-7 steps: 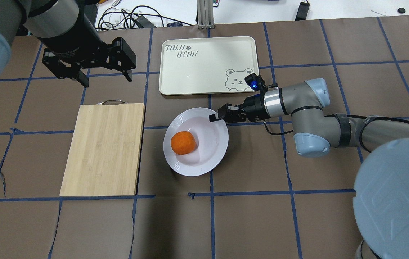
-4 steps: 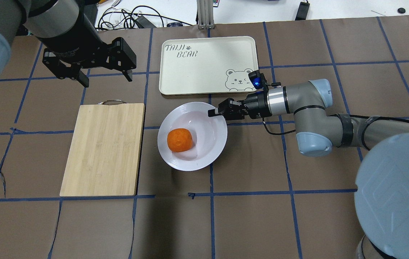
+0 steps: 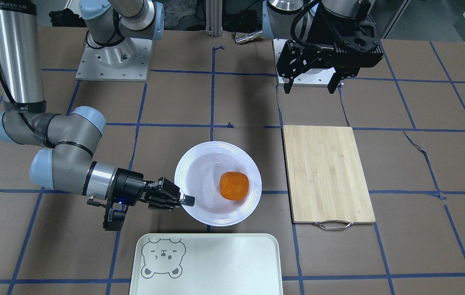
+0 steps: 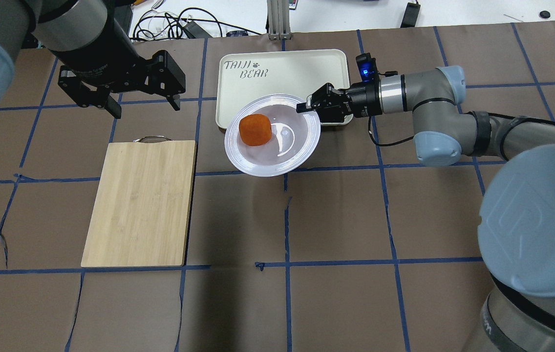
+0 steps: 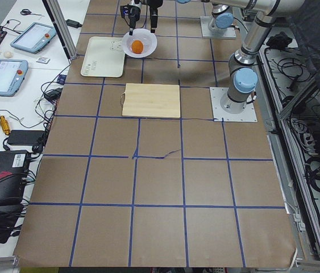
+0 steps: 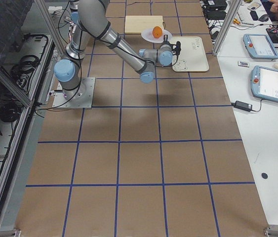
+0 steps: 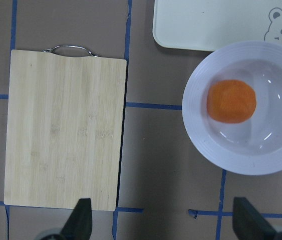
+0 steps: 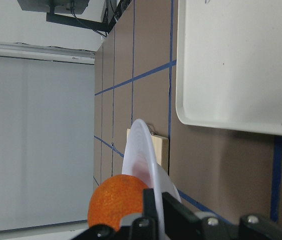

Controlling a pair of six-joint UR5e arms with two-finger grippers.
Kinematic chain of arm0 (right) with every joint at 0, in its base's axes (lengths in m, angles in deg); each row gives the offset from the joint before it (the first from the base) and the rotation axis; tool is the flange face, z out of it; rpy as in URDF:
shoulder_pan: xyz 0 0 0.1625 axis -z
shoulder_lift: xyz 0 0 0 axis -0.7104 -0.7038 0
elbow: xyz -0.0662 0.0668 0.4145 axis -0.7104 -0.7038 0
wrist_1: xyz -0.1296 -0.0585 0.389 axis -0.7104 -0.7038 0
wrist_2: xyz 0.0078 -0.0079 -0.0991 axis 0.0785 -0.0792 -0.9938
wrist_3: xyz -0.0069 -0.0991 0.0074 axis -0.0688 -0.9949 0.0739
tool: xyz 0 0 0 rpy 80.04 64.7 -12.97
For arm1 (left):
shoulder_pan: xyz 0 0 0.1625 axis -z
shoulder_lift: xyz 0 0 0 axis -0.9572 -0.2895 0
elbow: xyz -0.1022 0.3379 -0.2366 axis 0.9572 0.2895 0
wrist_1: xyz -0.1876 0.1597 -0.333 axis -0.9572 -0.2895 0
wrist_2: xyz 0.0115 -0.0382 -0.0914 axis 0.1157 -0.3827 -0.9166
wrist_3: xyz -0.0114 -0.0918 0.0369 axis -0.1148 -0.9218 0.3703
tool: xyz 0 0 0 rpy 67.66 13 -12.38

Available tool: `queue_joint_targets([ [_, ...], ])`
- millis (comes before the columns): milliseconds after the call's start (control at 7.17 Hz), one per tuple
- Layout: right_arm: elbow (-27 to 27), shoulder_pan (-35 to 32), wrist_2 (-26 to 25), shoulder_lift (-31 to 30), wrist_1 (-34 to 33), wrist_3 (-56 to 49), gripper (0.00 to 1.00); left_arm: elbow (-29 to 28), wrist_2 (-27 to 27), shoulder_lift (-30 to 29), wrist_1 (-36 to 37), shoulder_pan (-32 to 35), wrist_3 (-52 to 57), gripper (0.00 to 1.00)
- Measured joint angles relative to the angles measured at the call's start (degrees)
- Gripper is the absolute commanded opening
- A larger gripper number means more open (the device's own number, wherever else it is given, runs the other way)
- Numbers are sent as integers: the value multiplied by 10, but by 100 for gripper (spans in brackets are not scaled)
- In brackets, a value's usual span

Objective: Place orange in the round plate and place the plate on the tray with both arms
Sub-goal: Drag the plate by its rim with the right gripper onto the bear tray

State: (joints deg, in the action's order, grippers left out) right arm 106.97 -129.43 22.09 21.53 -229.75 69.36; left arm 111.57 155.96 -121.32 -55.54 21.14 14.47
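The orange lies in the round plate, left of centre. My right gripper is shut on the plate's right rim and holds it off the table. In the overhead view the plate overlaps the near edge of the tray. The right wrist view has the plate's rim edge-on, with the orange beside it and the tray beyond. My left gripper hangs open and holds nothing, up at the back left, away from the plate. Its camera looks down on the plate and orange.
A bamboo cutting board with a metal handle lies left of the plate. Cables and an aluminium post stand beyond the table's far edge. Brown paper with blue tape lines covers the table.
My right gripper has lifted the plate with the orange in it and carried it away from me, to the tray's near edge. The left arm has stayed still.
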Motion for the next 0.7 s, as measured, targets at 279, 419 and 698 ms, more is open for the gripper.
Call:
queue_joint_targets([
  [279,-106,2,5,64,8,15,0,0,2,1,-1,1,0,100],
  [419,-154,2,5,97,8,17,0,0,2,1,-1,1,0,100],
  [698,-234,2,5,154,9,18,0,1,2,1,0,2,0,100],
])
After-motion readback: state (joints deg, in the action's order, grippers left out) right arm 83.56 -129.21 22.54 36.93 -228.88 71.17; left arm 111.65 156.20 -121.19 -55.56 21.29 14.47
